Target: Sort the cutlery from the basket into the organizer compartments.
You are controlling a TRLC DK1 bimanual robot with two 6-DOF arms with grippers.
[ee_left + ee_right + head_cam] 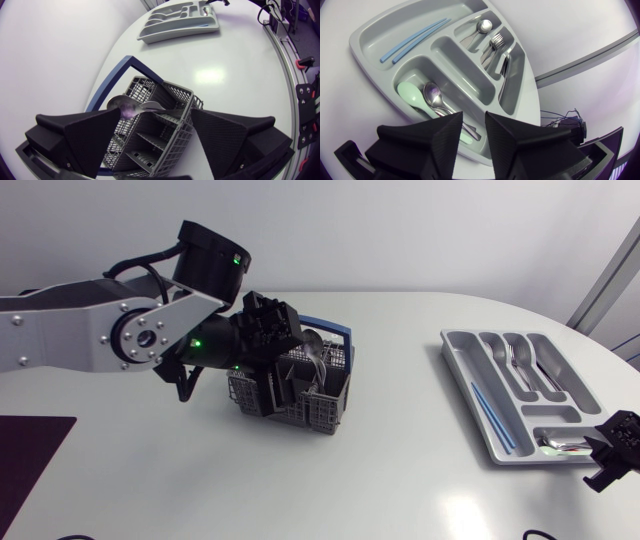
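Left gripper (156,115) spreads wide directly above basket (165,86) holding spoon (125,104); right gripper (474,117), narrowly parted, empty, over organizer (375,30), well apart from basket.

I see a white, round-edged tabletop (400,430). A dark rectangular patch (28,462) lies at its left. Light glares off it.

spread left pincer (155,114) hangs over basket (150,146) holding seemingly two spoons (123,104).
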